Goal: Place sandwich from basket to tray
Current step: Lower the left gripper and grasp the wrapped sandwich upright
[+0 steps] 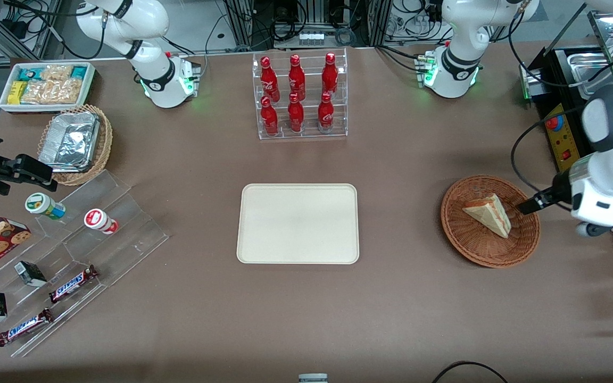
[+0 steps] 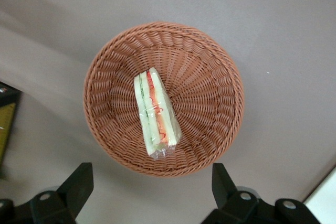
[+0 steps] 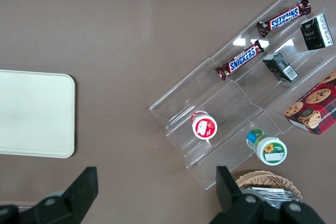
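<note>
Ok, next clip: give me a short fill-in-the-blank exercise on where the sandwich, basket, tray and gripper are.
1. The sandwich lies in the ____.
2. The tray has ____ on it.
3. The gripper hangs above the basket with its fingers ____.
4. The rack farther from the front camera than the tray holds six red ____.

Missing words: basket; nothing; open; bottles

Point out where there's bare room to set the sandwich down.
The tray is bare all over. Bare table also lies between it and the basket holding the sandwich. The snack racks at the parked arm's end are crowded. The gripper hangs open over the basket.
</note>
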You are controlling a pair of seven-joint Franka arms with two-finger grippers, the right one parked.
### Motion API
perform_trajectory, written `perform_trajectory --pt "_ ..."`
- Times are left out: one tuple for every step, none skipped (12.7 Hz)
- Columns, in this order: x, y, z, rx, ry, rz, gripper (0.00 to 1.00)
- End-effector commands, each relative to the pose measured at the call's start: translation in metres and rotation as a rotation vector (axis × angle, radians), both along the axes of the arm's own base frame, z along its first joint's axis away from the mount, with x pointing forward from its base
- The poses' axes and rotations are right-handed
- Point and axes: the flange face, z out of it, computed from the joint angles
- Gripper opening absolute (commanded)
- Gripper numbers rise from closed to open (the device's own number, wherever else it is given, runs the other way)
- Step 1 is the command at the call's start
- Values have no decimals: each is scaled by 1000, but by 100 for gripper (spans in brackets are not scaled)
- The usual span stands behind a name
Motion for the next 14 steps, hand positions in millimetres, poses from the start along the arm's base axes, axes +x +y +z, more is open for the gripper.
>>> perform_trajectory --pt "-3 -2 -37 7 9 147 98" --pt "-2 -2 -58 14 4 183 96" --pt "-3 -1 -75 17 -12 207 96" --pt "-5 -1 -92 19 -18 221 96" --pt "-8 0 -111 20 -16 227 96" --pt "-11 0 -129 24 -14 231 96" --pt "-13 1 -147 30 -11 259 96" --pt "-14 0 -165 39 13 289 96" --pt "-16 -5 -179 51 33 301 96" --pt "-17 -8 -183 56 41 306 96" --pt "-19 -2 -184 60 45 309 96" --pt "-23 -2 -191 62 55 308 95" --pt "-25 0 -197 63 51 312 93" --pt "-26 0 -202 62 45 314 91"
